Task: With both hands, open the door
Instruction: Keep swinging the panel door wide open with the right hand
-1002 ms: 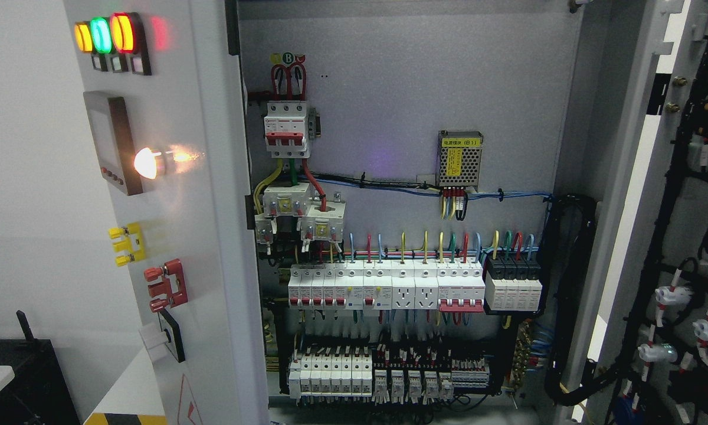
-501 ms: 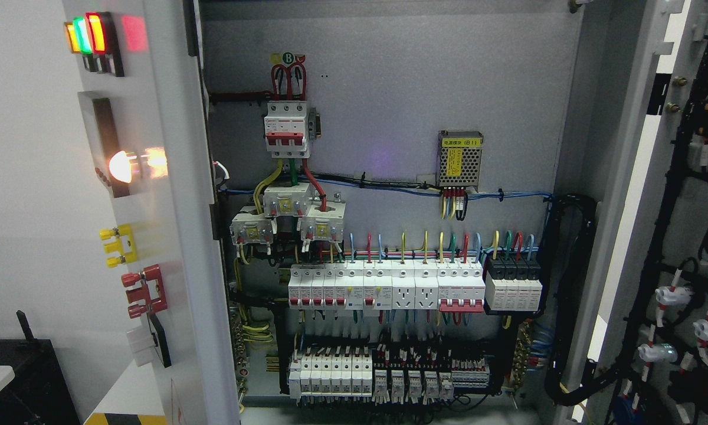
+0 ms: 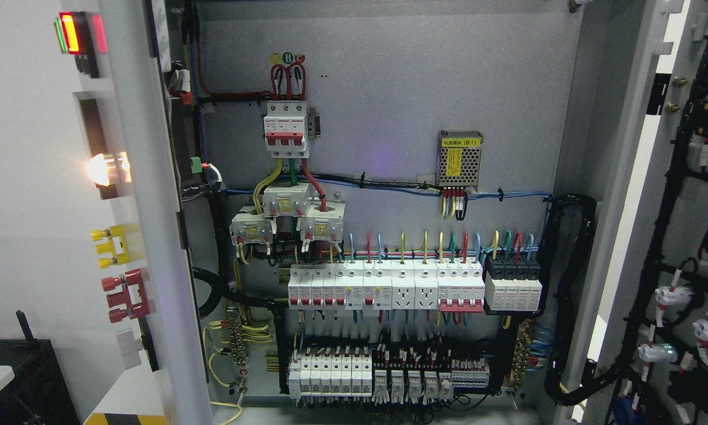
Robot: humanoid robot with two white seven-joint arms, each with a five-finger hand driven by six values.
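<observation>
Neither robot hand nor arm is in frame, so finger state can't be told.

Left cabinet door (image 3: pixel 133 195) is swung wide open, seen nearly edge-on at picture left. Its outer face carries:
- an indicator lamp cluster (image 3: pixel 71 34) at the top, red showing
- a lit white pilot lamp (image 3: pixel 100 168) below it, sitting at the lower end of a dark panel meter seen edge-on
- a yellow lockout clip (image 3: pixel 111 245)
- a red lockout clip (image 3: pixel 124 295) just beneath the yellow one
- a white-and-black handle (image 3: pixel 135 348) lower down

Right cabinet door (image 3: pixel 631 177) is also open, angled away at picture right. A black wiring harness (image 3: pixel 672 195) with white connectors runs down its inner side.

Cabinet interior is fully exposed. On the grey backplate (image 3: pixel 389 88):
- a three-pole main breaker (image 3: pixel 286 130) with red toggles at upper left, red looped wires above it
- current transformers (image 3: pixel 289 215) below it
- a mesh-cased power supply (image 3: pixel 460 158) at centre right with a yellow label
- a DIN rail row of breakers and sockets (image 3: pixel 389 286) across the middle, coloured wires feeding in from above
- a second row of small breakers and relays (image 3: pixel 377 375) near the bottom

A thick black cable loop (image 3: pixel 572 295) hangs at the backplate's right edge. A black box (image 3: pixel 12 378) sits at the lower left corner outside the cabinet.
</observation>
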